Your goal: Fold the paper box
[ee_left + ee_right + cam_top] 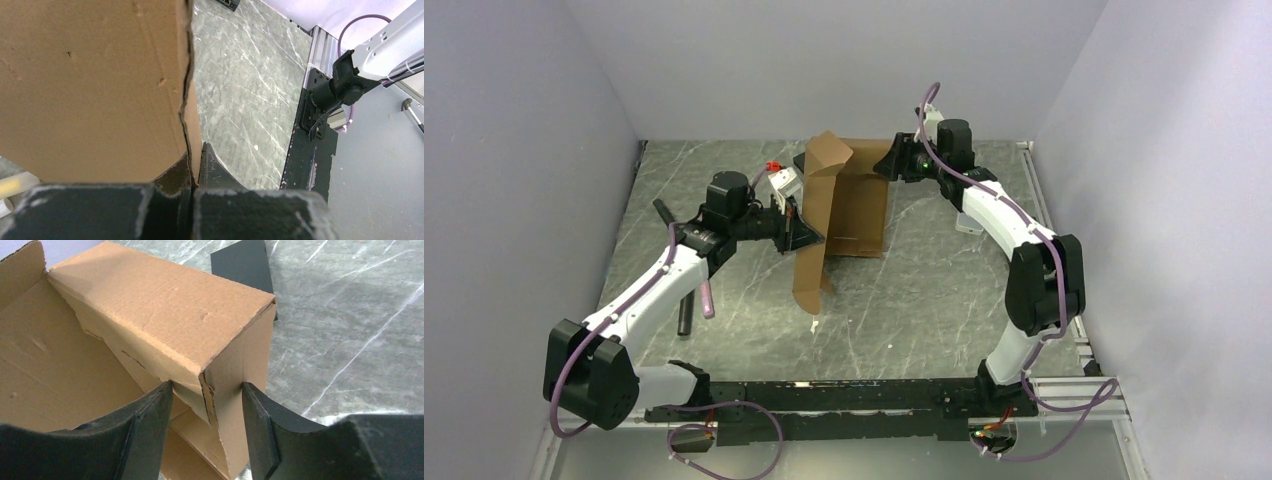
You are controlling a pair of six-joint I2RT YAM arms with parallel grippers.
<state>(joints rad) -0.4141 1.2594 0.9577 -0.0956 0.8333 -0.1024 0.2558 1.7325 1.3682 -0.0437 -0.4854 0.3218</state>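
Where the paper box (856,205) sits: at the far middle of the table (944,300), between the two arms. Its base panel lies flat and one long side panel stands on edge along its left side.
Left end effector (195,150): clenched on the raised panel, with the cardboard edge pinched between its fingers.
Why the left holds so: by my judgement, to keep that wall upright while the other arm works the far end.
Right end effector (207,390): released, its jaws parted and straddling a corner of the doubled-over wall where a ragged crease runs down. I cannot tell whether a pad already touches the cardboard.
Why the right is there: probably to pinch that corner and press the fold or its tab home.
Box interior: bare brown cardboard in the right wrist view, with nothing visible inside it.
Whitish item: just beside the left end effector, on the outer side of the raised panel. It is too small to tell what it is.
Black slab (243,262): flat on the table beyond the box, partly hidden by the box's corner.
Stage: judged partway, with the walls going up and the lid not yet closed.
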